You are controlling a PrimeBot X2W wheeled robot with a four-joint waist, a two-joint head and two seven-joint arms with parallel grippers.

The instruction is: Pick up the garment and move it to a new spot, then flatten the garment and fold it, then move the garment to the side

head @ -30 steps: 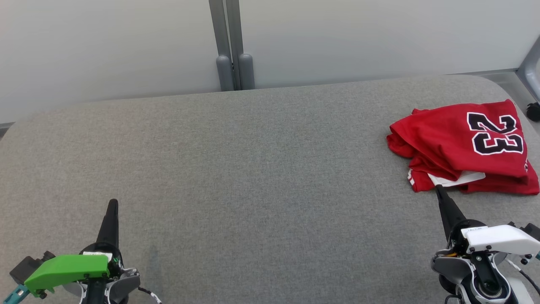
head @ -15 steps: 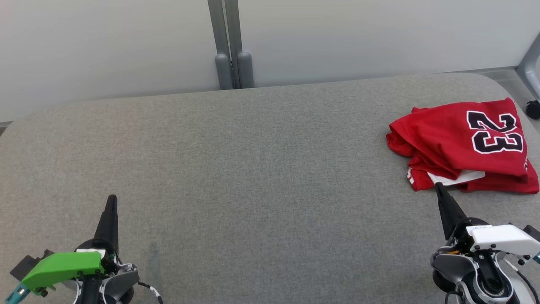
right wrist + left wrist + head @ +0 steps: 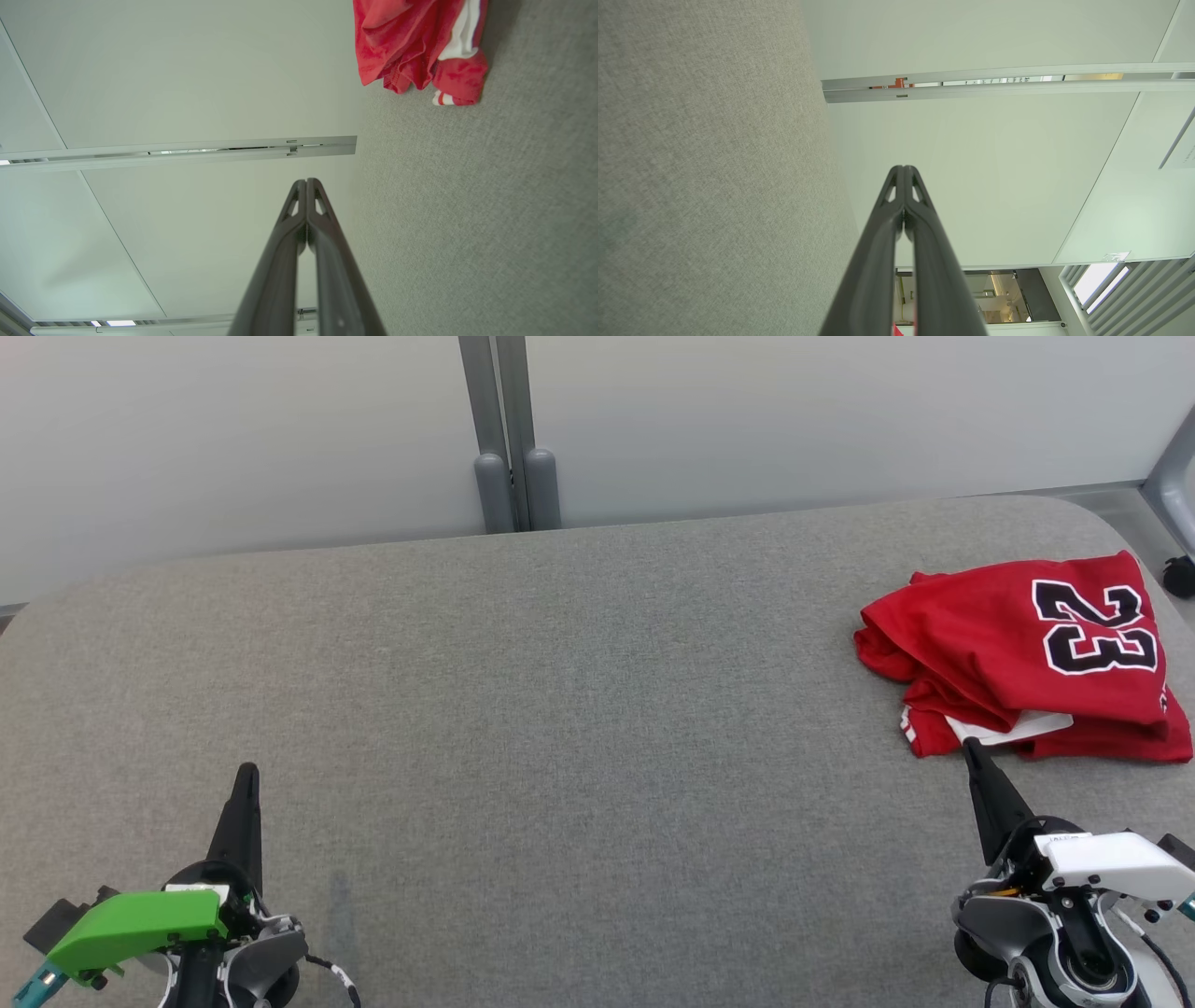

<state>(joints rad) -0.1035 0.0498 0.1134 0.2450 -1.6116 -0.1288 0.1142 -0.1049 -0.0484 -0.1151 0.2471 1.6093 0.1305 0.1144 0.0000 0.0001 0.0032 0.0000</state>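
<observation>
The garment [image 3: 1018, 653], a red jersey with a black "23" and white trim, lies folded in a rumpled stack at the far right of the grey table [image 3: 560, 709]. In the right wrist view the garment [image 3: 411, 46] shows at the top edge. My right gripper [image 3: 971, 747] is shut and empty, raised above the table, with its tip in line with the garment's near edge in the head view. At the lower left my left gripper [image 3: 246, 773] is shut and empty, far from the garment. Both wrist views show the fingers [image 3: 903, 170] pressed together, right gripper [image 3: 306, 182] likewise.
A pale wall with a grey double post [image 3: 504, 476] runs behind the table. The table's rounded right edge is close to the garment, with a small dark object [image 3: 1178, 574] on the floor beyond it. Bare grey cloth spans the table's middle and left.
The head camera has tilted slightly, shifting the whole picture a little. Both grippers stay shut, and the garment lies as before.
</observation>
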